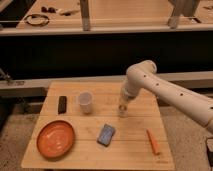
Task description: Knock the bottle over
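Note:
The bottle (122, 111) is small, pale and translucent. It stands upright on the wooden table (130, 142), right of centre. My gripper (123, 103) hangs from the white arm directly above the bottle, at or around its top. The white cup (85, 102) stands upright to the left of the bottle, well apart from it.
An orange plate (56, 138) lies at the front left. A black block (62, 104) lies at the left, a blue sponge (106, 134) at the front centre, an orange carrot (153, 141) at the front right. A dark bench runs behind the table.

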You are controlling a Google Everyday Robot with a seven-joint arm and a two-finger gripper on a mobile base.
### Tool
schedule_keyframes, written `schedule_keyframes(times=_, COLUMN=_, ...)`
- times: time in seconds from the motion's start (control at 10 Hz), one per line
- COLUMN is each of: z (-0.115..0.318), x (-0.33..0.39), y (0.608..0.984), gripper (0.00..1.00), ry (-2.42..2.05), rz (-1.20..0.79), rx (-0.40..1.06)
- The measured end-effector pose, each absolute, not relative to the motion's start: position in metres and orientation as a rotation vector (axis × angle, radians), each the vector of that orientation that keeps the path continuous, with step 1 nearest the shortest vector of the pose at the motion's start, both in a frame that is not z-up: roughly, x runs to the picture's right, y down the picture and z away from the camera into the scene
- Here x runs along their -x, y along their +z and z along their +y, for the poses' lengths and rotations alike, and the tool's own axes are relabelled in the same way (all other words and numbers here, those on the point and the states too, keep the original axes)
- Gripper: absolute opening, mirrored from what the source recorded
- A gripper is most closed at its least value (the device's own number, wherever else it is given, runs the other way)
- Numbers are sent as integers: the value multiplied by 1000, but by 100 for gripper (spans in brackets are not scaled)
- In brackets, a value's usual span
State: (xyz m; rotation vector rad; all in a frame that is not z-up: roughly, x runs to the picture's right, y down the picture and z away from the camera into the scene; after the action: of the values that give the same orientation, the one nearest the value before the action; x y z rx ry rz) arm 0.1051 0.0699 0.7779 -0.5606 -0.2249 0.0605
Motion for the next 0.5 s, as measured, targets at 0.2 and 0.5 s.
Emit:
schedule_keyframes(times=0.2, z=70, x=-105, y=778, gripper=5, ry=73, rz=-223, rx=560)
schedule_keyframes(times=0.5, z=69, x=-105, y=779, gripper=5, ry=82, rz=-220, rx=558)
